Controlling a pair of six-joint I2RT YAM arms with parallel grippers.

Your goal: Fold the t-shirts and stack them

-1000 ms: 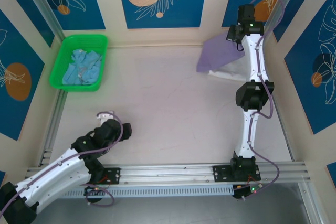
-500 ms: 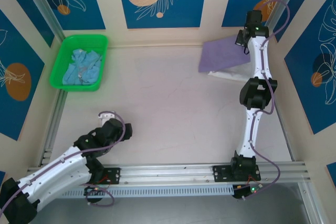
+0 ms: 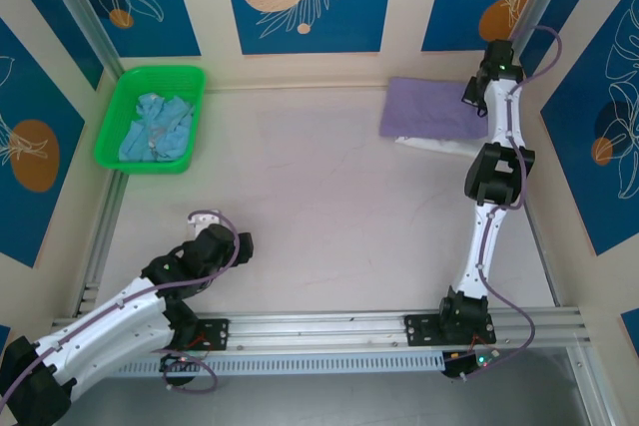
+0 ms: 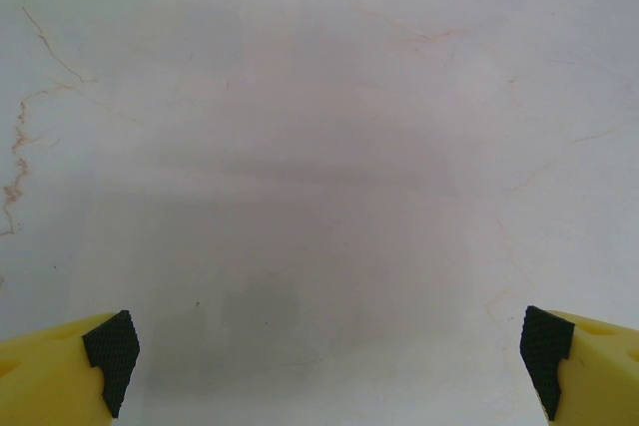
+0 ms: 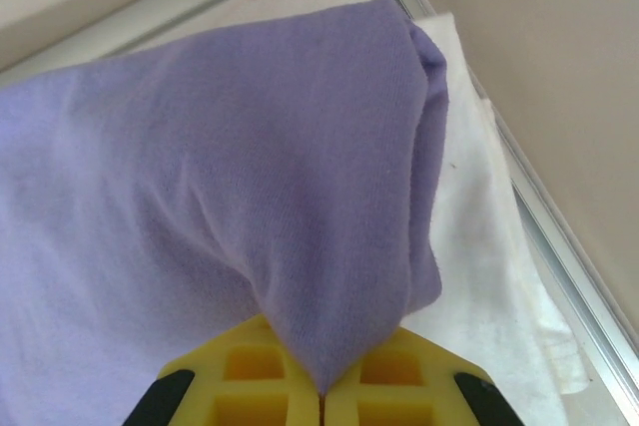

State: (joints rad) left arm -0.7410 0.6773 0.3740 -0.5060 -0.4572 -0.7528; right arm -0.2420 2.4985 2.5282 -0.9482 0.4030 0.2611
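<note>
**Lavender t-shirt (image 3: pixel 429 107) pinched at its 3 o'clock edge**

The folded shirt is found at 1 o'clock of the table (image 3: pixel 319 197), laid over the white t-shirt (image 3: pixel 436 143). Its long axis runs from 9 to 3 o'clock. A fold of it is gripped by the closed fingers of the right gripper (image 5: pixel 321 398), so the cloth extends toward 9 o'clock from them. This arm is judged the nearer. The left gripper (image 4: pixel 324 356) is seen wide open and empty at 7 o'clock.
</note>
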